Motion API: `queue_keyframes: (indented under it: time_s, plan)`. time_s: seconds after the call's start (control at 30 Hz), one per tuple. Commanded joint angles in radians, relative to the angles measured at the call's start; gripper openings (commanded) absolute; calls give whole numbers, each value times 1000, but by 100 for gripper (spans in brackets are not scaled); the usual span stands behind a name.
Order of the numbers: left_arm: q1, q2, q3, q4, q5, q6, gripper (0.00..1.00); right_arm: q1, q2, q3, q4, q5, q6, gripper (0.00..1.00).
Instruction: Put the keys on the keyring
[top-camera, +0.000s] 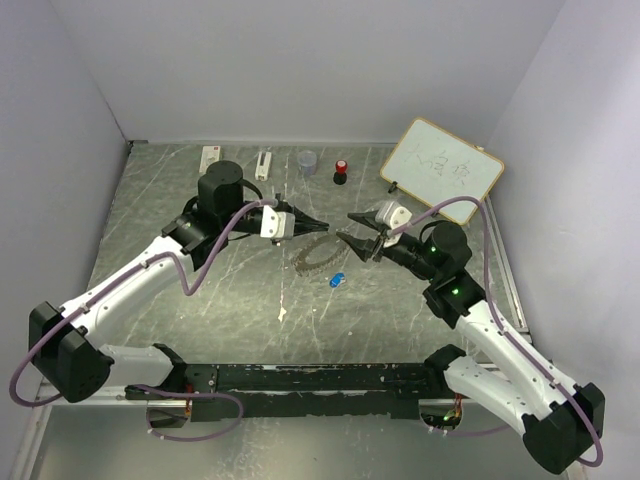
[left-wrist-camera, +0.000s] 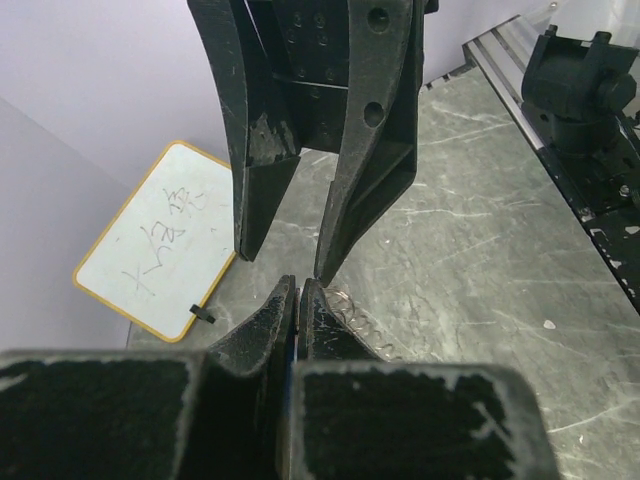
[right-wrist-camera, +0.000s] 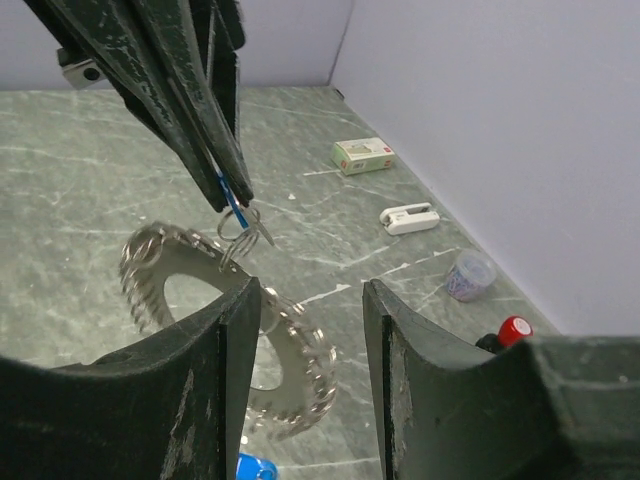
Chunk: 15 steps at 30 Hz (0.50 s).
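Note:
The keyring (top-camera: 313, 256) hangs from my left gripper above the marbled table, a grey metal ring fringed with small wire loops (right-wrist-camera: 306, 352) (left-wrist-camera: 357, 315). My left gripper (top-camera: 322, 226) (left-wrist-camera: 299, 285) is shut on a thin blue key (right-wrist-camera: 232, 205), whose lower end meets a small wire loop at the ring's edge. My right gripper (top-camera: 344, 225) (right-wrist-camera: 305, 290) hovers open just opposite, tip to tip with the left one, holding nothing. In the left wrist view it (left-wrist-camera: 283, 265) hangs right above my shut fingers. A second blue key (top-camera: 336, 280) (right-wrist-camera: 256, 468) lies on the table below the ring.
A whiteboard (top-camera: 441, 165) (left-wrist-camera: 160, 250) leans at the back right. Along the back stand a red-and-black knob (top-camera: 341, 171) (right-wrist-camera: 512, 330), a clear cup (top-camera: 308, 160) (right-wrist-camera: 469, 275), a white clip-like item (top-camera: 263, 163) (right-wrist-camera: 408, 216) and a small box (top-camera: 211, 156) (right-wrist-camera: 363, 154).

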Motion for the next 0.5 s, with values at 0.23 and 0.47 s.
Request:
queue_keyframes:
  time_s: [0.23, 0.47]
  plan:
    - [15, 23, 55, -3, 45, 24, 7, 0, 38, 5, 16, -92, -21, 45]
    - [15, 24, 50, 12, 33, 11, 7, 0, 13, 1, 5, -96, -8, 44]
